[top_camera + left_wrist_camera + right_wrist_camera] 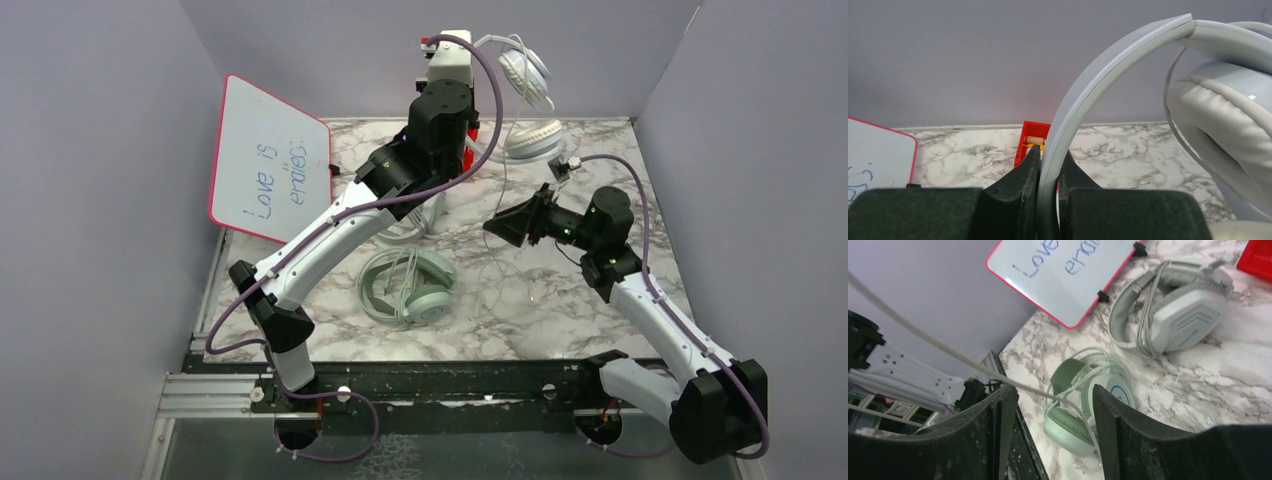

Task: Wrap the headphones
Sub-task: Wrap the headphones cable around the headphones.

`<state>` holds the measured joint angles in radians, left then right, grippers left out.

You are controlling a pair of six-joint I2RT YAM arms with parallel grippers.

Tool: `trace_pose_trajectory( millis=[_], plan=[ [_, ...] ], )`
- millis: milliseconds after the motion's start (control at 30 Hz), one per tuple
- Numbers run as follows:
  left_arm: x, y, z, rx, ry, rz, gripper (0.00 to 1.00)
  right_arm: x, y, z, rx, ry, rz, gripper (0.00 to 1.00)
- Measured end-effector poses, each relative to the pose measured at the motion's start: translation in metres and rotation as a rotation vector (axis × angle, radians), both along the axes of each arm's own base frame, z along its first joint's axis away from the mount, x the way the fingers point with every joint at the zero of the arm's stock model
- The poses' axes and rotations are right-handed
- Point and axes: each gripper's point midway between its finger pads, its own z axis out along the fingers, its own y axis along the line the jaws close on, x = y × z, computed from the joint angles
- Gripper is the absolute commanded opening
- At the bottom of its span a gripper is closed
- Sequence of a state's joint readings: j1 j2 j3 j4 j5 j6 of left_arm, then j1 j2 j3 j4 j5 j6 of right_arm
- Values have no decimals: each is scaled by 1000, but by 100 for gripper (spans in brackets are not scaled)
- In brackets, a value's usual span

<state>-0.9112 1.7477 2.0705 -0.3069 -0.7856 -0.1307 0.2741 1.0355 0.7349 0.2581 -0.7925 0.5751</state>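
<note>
Left tool: our left tool [1048,160] is clamped tight on the headband [1065,127] of the white headphones [527,78].
Where the headphones are: they hang raised near the back wall, clear of the table [560,310]. We judge this is so their cord hangs free for winding.
Right tool: our right tool [1053,390] stands apart, gripping nothing.
Cable: a thin cable [948,347] slants across the gap between the right fingers without being pinched. It looks to drop from the raised set, but we cannot trace it fully.
Other sets: the mint-green headset [410,285] lies flat near the table's front, its cord coiled over it. The grey-white headset [1178,315] lies under the left arm, beside the whiteboard [270,165].
Step in hand: we judge one arm anchors the band while the other takes a new hold on the cord.
Risk: the slack cord could slip past the open fingers.
</note>
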Motion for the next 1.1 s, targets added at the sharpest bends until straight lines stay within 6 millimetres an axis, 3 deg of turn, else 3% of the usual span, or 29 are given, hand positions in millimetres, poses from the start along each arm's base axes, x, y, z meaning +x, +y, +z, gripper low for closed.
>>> trace_pose_trajectory(
  millis=[167,400,500,733,1100],
  plan=[
    [-6,0,12,-32,-8,-32,0,-12,-1,-35,-7,29,22,68],
    [-13,1,25,-71,-18,-64,0,-22,-1,-22,18,-69,48,70],
    [-14,1,29,-79,-20,-70,0,-25,2,-27,24,-85,84,70],
    [-16,1,31,-80,-15,-81,0,-30,7,-70,10,-24,147,71],
    [-18,0,28,-75,-1,-93,0,-34,11,-114,-1,20,179,64]
  ],
)
